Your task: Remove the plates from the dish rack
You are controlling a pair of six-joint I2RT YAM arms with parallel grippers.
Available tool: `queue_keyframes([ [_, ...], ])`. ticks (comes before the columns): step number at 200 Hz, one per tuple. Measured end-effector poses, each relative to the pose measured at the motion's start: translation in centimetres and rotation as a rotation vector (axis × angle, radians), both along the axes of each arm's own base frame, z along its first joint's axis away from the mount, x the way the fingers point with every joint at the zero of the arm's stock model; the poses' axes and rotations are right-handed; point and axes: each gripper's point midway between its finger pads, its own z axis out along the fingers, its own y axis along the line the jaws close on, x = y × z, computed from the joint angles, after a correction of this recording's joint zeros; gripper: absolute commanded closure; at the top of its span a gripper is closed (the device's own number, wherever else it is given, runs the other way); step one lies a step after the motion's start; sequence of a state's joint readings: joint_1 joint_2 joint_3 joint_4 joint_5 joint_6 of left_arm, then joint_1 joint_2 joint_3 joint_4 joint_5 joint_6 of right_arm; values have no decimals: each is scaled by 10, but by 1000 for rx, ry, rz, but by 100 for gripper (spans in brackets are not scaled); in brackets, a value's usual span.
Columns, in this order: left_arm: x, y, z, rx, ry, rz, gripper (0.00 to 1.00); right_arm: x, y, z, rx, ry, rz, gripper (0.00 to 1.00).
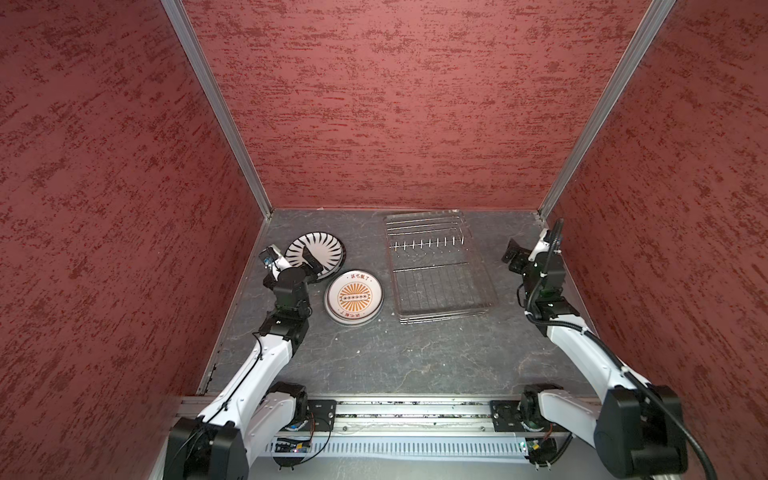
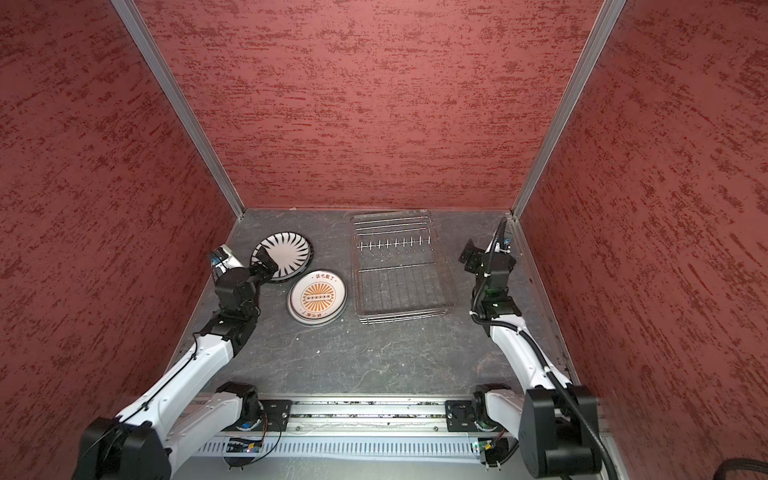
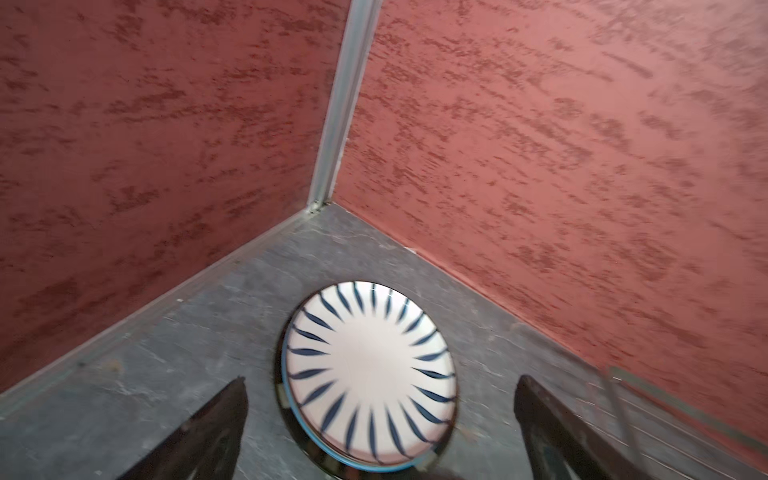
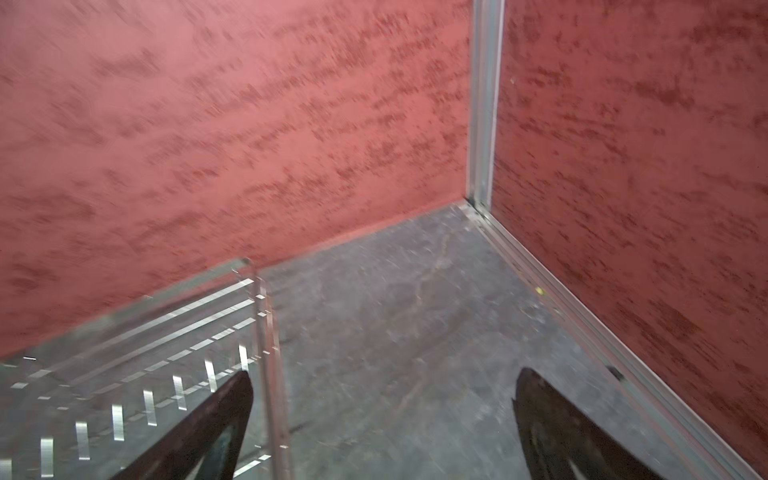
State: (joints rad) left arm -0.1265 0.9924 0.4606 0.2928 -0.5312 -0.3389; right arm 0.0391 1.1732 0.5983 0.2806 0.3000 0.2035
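Observation:
The dish rack [image 1: 436,270] [image 2: 399,270] is a silver wire rack at the back middle of the grey table, and no plate stands among its prongs. Left of it two plates lie flat, each topping a low stack. One is black radial-striped [image 1: 322,247] [image 2: 289,251] [image 3: 370,365] over a dark rim. The other is an orange sunburst plate [image 1: 354,297] [image 2: 318,297]. My left gripper [image 1: 309,259] [image 2: 265,257] [image 3: 382,379] hangs open high above the striped plate, holding nothing. My right gripper [image 1: 513,253] [image 2: 469,254] [image 4: 382,378] is open and empty over bare table, right of the rack's [image 4: 124,374] far end.
Red textured walls [image 1: 395,104] close in the back and both sides, with aluminium corner posts [image 1: 216,104] [image 1: 602,104]. A metal rail [image 1: 415,411] carrying both arm bases runs along the front edge. Bare grey tabletop [image 1: 415,357] lies in front of the rack and plates.

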Motion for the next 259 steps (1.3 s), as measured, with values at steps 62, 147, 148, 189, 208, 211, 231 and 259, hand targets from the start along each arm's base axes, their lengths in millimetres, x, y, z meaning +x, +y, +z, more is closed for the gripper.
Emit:
queue_keyframes([
  [62, 5, 28, -78, 118, 179, 10, 1, -18, -17, -106, -136, 176, -30, 1],
  [147, 31, 20, -93, 116, 129, -104, 1, -11, -15, -98, -121, -27, 21, 1],
  [148, 31, 19, -93, 116, 128, -105, 1, -10, -15, -98, -121, -26, 22, 1],
  [189, 36, 12, -83, 122, 84, -150, 1, -7, -12, -89, -117, -76, 40, 4],
  [208, 39, 6, -80, 129, 68, -191, 0, -6, -12, -85, -114, -90, 42, 1],
  [211, 40, 5, -80, 131, 65, -199, 0, -6, -12, -85, -115, -91, 42, 1],
  [231, 46, -4, -88, 141, 72, -256, 1, -6, -11, -84, -115, -97, 43, 1],
  [259, 47, -11, -110, 145, 136, -296, 0, -5, -11, -83, -115, -102, 44, 1],
])
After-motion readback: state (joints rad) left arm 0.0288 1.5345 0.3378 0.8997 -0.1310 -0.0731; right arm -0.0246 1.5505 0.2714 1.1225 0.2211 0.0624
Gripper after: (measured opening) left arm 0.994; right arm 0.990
